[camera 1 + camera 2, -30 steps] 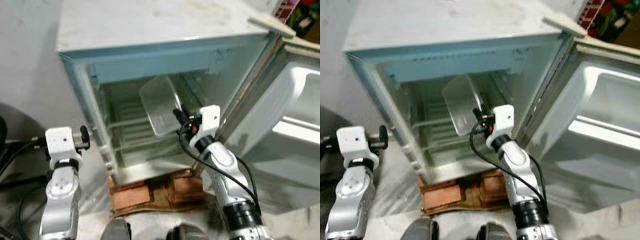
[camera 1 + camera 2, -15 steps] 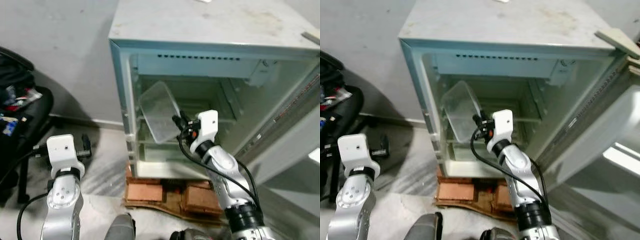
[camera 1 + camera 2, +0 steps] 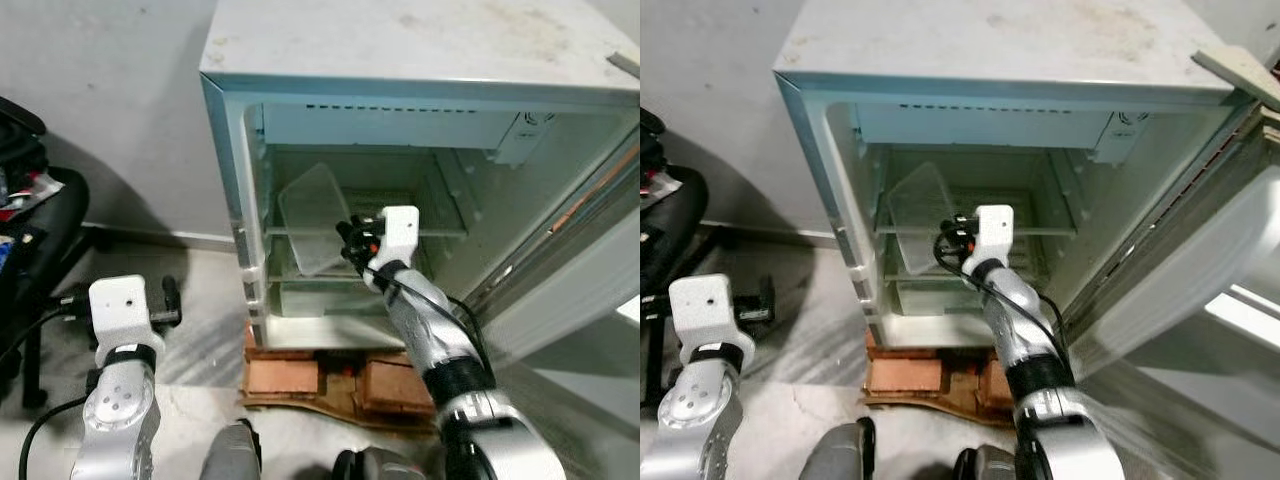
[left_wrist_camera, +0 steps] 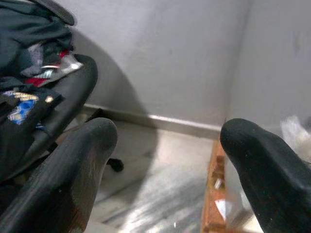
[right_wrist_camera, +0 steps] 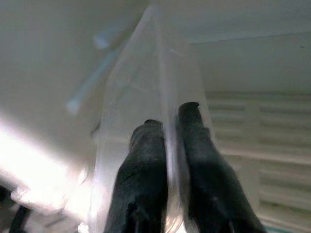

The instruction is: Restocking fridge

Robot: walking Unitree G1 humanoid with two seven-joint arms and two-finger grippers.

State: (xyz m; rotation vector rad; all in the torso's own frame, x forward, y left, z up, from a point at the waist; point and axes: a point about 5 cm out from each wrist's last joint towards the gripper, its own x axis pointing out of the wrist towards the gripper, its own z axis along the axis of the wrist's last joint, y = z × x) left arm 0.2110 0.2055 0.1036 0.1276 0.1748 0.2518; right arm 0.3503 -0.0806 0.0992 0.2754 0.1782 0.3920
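The small white fridge (image 3: pixel 420 50) stands open before me, its door (image 3: pixel 570 290) swung out to my right. A clear plastic container (image 3: pixel 315 215) hangs tilted inside the fridge opening, near the left wall and over the glass shelf (image 3: pixel 440 232). My right gripper (image 3: pixel 346 240) is shut on the container's wall (image 5: pixel 160 82), one black finger (image 5: pixel 146 160) on each side of it. The container looks empty. My left gripper (image 4: pixel 165 131) is low at my left, outside the fridge, open with nothing between its fingers.
A black chair (image 3: pixel 40 210) piled with clothes stands at the left by the wall. The fridge rests on bricks and wood (image 3: pixel 330 375). A lower shelf and a drawer space (image 3: pixel 320 300) show under the container. Bare floor lies between chair and fridge.
The view has swung to face the fridge more squarely. My right gripper has carried the container further into the fridge, down to shelf level. The left arm hangs as before.
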